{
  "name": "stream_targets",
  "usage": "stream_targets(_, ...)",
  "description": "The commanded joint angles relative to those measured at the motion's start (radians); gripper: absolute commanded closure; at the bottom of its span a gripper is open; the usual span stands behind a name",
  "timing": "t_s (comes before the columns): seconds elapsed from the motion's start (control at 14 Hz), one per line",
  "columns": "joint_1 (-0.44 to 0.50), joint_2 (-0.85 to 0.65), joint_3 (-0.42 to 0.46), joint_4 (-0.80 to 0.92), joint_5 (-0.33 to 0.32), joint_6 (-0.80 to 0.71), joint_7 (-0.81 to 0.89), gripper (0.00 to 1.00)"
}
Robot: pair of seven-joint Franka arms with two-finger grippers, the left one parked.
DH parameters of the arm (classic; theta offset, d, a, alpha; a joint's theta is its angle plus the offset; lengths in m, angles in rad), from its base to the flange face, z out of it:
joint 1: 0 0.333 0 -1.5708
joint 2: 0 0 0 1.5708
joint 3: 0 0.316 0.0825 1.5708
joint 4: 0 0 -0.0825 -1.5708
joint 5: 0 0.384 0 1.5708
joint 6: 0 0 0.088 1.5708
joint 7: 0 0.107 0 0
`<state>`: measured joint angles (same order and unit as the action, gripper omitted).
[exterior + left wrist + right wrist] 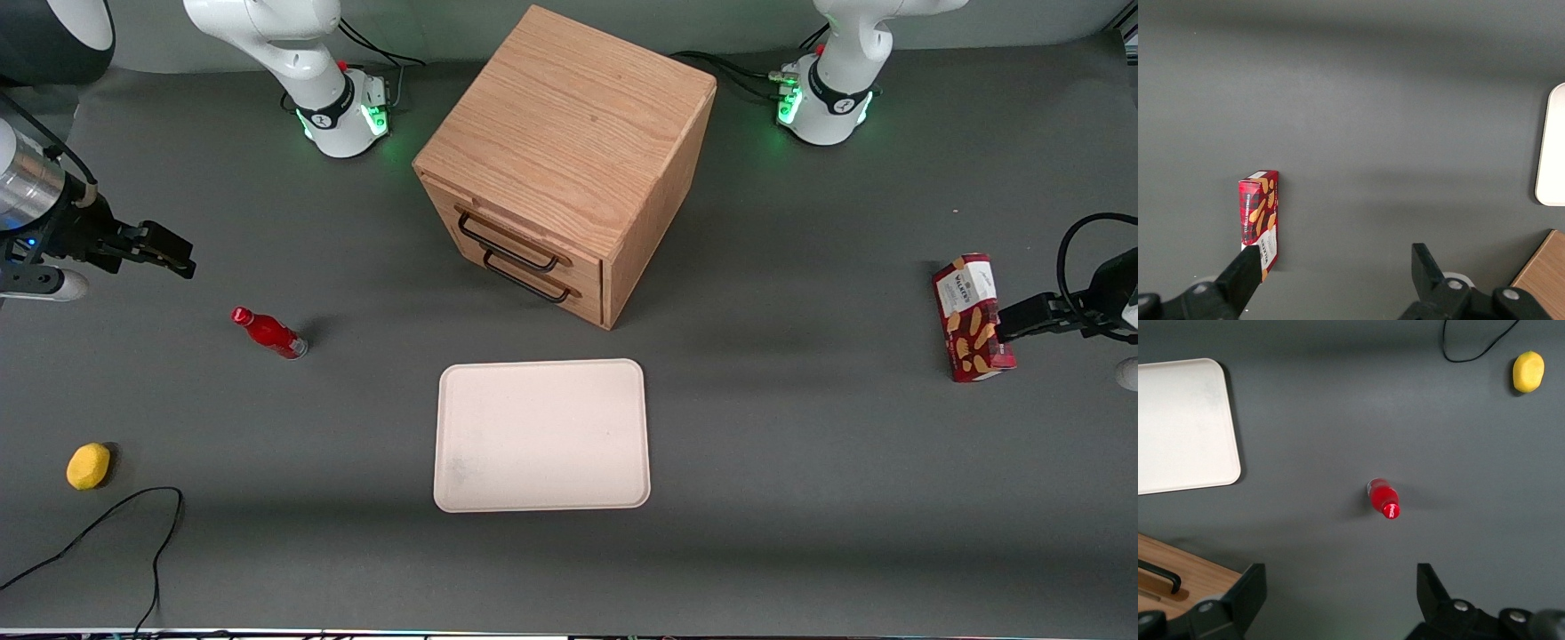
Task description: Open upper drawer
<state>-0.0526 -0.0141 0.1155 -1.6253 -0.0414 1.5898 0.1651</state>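
The wooden cube cabinet (569,133) stands in the middle of the table, farther from the front camera than the tray. Its upper drawer (524,233) is shut, with its thin black bar handle (505,242) just above the lower drawer's handle (526,277). My gripper (178,252) hangs above the table toward the working arm's end, well apart from the cabinet, open and holding nothing. In the right wrist view the gripper (1341,583) shows bare table between its fingers, along with a cabinet corner (1191,577) and one end of a black handle (1161,573).
A red bottle (269,333) (1383,499) stands on the table near the gripper. A yellow round object (88,466) and a black cable (107,524) lie nearer the camera. A cream tray (540,436) sits in front of the cabinet. A biscuit box (971,317) stands toward the parked arm's end.
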Motion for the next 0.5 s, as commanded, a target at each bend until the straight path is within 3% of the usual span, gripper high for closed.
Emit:
stream_targets(0.0,-0.010,-0.010,0.000,0.010,0.040,-0.024,-0.027,0.00)
stream_targets(0.21,-0.010,0.034,0.003,0.013,0.060,0.011,-0.010,0.00)
stream_targets(0.43,-0.001,0.104,0.021,0.024,0.121,0.146,-0.009,0.00)
